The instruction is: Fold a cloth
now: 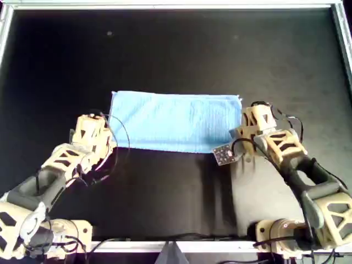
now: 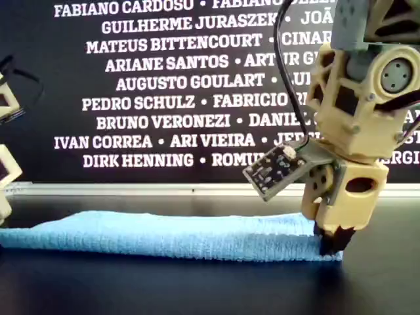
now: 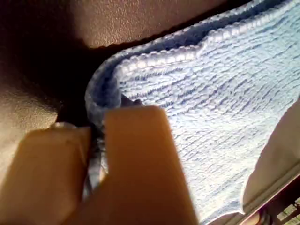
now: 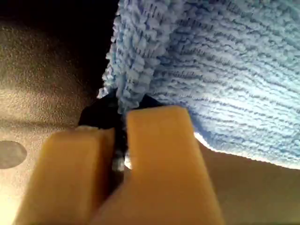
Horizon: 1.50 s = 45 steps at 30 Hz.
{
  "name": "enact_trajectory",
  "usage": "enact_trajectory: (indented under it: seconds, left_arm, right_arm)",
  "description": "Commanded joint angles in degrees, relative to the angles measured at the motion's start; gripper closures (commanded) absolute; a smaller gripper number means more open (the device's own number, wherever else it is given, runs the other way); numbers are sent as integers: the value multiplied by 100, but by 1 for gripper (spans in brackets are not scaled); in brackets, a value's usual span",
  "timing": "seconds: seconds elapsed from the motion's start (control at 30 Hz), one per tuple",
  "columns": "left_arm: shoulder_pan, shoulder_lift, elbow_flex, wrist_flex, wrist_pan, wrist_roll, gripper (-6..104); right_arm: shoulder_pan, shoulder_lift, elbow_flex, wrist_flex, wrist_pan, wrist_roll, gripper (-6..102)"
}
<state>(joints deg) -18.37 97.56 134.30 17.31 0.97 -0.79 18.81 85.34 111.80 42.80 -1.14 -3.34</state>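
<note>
Left gripper [image 1: 105, 133] — tan printed fingers clamped on the edge of the light blue, thin, textured microfibre cloth [image 1: 175, 121] at its end on the overhead view's left. Right gripper [image 1: 242, 131] — jaws likewise pinched on the cloth's opposite end. Folded into a flat rectangular band, the cloth lies between both arms, mid-way across the black table [image 1: 176, 49].

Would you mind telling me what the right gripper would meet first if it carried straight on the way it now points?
The right gripper points down and is already shut on the cloth at its edge. Directly beneath lies the black table, so it would likely press into that almost immediately.
</note>
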Motion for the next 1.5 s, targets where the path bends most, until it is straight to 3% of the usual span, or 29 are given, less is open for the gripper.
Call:
enact_trajectory:
  seconds: [0.0, 0.13, 0.33, 0.5, 1.0, 1.47]
  left_arm:
    - [44, 114, -26, 53, -53, 44, 97]
    - [44, 114, -70, 53, -53, 62, 88]
    - [-132, 580, 97, 62, -70, 53, 51]
    - [-158, 2136, 563, 62, -79, 44, 33]
    - [-97, 8051, 2698, 53, -158, 44, 33]
    - [-79, 8086, 3735, 44, -167, 35, 32]
  right_arm:
    - [-44, 431, -211, -26, 35, -26, 96]
    - [-53, 475, -211, -26, 88, 9, 86]
    - [-44, 562, -62, -26, 35, 62, 54]
    - [-44, 1327, -26, 70, 105, 26, 40]
    - [-132, 5063, 2399, 88, 123, -18, 40]
    - [-132, 9396, 4685, 88, 123, -26, 39]
